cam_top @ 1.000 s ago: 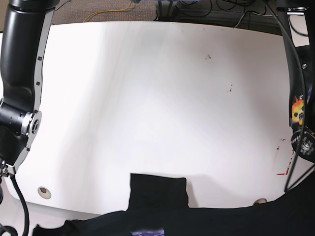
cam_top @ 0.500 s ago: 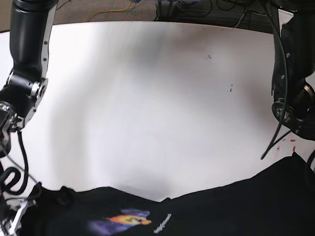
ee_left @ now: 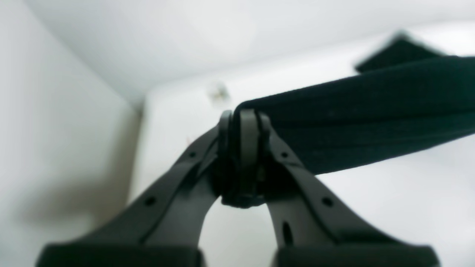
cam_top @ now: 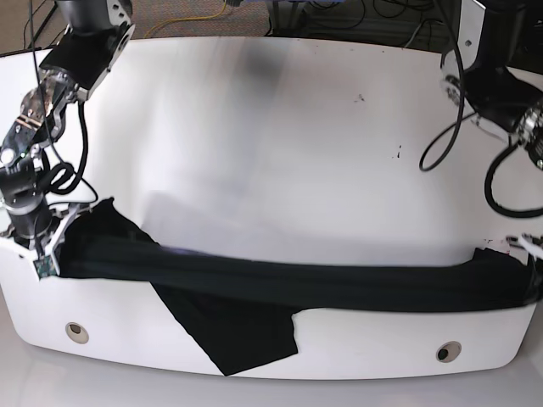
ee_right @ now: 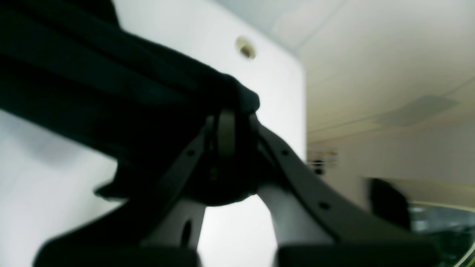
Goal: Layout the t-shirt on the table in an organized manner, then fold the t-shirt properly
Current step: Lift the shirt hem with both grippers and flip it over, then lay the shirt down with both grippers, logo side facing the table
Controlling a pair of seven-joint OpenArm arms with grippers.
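The black t-shirt (cam_top: 297, 275) is pulled into a long bunched band across the near part of the white table (cam_top: 280, 144), and a loose flap (cam_top: 229, 335) lies flat toward the front edge. My right gripper (cam_top: 47, 254), at the left of the base view, is shut on one end of the t-shirt (ee_right: 111, 92); close up, the gripper (ee_right: 226, 128) pinches the cloth. At the far right edge, my left gripper (cam_top: 530, 275) is shut on the other end, and the left wrist view shows it (ee_left: 245, 122) clamping the t-shirt (ee_left: 371, 111). The printed graphic is hidden.
Two round holes (cam_top: 76, 331) (cam_top: 447, 351) sit near the table's front edge. Small dark specks (cam_top: 358, 97) mark the far right area. Arm cables loop (cam_top: 441, 127) over the right side, and more cables lie on the floor beyond the far edge.
Both arms have moved lower. The t-shirt, earlier bunched at the near edge with its graphic showing, now stretches as a band between the grippers above the tabletop.
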